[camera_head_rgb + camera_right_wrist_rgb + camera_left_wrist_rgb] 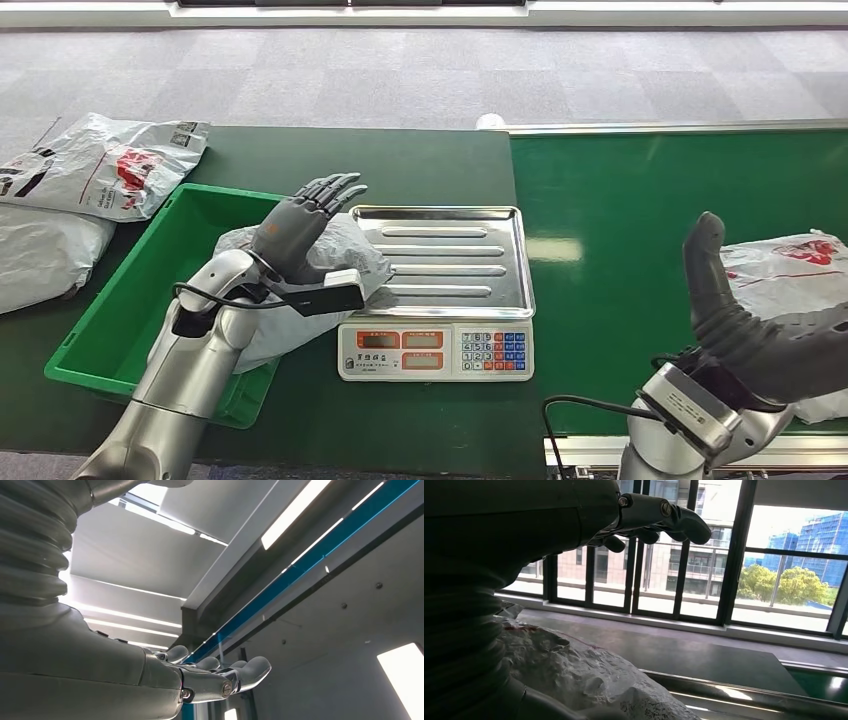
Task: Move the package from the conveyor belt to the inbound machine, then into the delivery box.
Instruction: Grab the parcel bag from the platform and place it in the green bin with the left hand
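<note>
Crumpled white poly package w/ dark print lies across green delivery box rim & steel tray edge of inbound machine, on tabletop beside green conveyor belt.

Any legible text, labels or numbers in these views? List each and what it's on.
None reads clearly.
Scale: keypad digits and display captions too small to read.
Package on the table: red logo and black label print, blurred.
Package on the conveyor belt: red print, unreadable.
Package in the green bin: small print, illegible.
</note>
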Motion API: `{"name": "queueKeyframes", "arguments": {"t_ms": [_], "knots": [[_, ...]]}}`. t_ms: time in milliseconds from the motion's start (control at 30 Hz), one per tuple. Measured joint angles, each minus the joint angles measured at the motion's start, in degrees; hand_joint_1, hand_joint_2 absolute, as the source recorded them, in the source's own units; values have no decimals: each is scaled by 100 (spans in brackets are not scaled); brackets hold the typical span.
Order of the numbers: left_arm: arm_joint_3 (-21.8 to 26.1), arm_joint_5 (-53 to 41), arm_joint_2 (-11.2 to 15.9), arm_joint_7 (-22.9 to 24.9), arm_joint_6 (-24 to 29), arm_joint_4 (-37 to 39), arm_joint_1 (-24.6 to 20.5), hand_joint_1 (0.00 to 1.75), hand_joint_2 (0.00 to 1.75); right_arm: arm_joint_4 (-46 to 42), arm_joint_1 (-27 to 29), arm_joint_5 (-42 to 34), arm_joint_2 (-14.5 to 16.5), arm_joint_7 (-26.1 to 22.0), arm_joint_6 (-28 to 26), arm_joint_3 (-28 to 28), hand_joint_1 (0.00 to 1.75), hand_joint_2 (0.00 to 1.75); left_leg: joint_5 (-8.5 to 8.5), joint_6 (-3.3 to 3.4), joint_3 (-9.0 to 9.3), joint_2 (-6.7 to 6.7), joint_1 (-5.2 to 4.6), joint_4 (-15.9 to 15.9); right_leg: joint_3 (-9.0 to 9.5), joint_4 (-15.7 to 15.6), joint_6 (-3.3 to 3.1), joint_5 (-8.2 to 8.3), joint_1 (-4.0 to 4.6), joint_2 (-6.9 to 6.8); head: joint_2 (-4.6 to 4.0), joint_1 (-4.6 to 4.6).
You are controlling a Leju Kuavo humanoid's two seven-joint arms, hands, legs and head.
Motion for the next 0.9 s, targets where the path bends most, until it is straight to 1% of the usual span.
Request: {"name": "queueKeyframes", "arguments": {"t_ms": [133, 233, 333, 433, 533, 600, 767, 900], "knots": [[-39, -5, 22, 46, 7, 79, -53, 0, 175, 26, 0, 0, 0, 0, 0, -17, 0, 175, 0, 0, 0, 0, 0, 0, 0, 0, 0, 0, 0, 0, 0, 0], [-116, -154, 27, 220, 111, 155, -104, 0, 175, 33, 1, 2, 0, 1, -3, -31, 0, 175, 0, 0, 0, 0, 0, 0, -1, 0, 0, 0, 0, -1, 0, 0], [-213, -524, 27, 556, 418, 256, -175, 0, 175, 34, 5, 11, 0, 1, -9, -64, 0, 175, 0, 0, 0, -1, 0, 0, -1, 0, 0, 0, 0, 0, 0, 0], [-338, -1081, 27, 1029, 748, 355, -266, 0, 175, 34, 12, 15, 0, 0, -9, -108, 0, 175, 0, 0, 0, -1, 0, 0, -1, 0, 0, 0, 0, -1, 0, 0], [-489, -1506, 27, 1373, 882, 475, -363, 0, 175, 34, 18, 15, 0, 0, -9, -141, 0, 175, 0, 0, 0, -3, 0, 0, 0, 0, 0, 0, 0, -2, 0, 0], [-550, -1552, 26, 1397, 834, 531, -395, 0, 175, 34, 20, 11, 0, 0, -9, -154, 0, 175, 0, 0, 0, -3, 0, 0, 0, 0, 0, 0, 0, -1, 0, 0], [-607, -1475, 57, 1316, 391, 725, -444, 0, 175, 45, 19, -45, 0, 0, -9, -158, 0, 175, 0, 0, -2, -4, 0, 0, 0, 0, 0, 0, 1, -1, 0, 0], [-626, -1472, 114, 1309, 286, 862, -455, 0, 175, 76, 15, -75, 0, 0, -9, -158, 0, 175, 0, 0, -1, -5, 0, 0, 0, 0, 0, 0, 1, -1, 0, 1]]}}
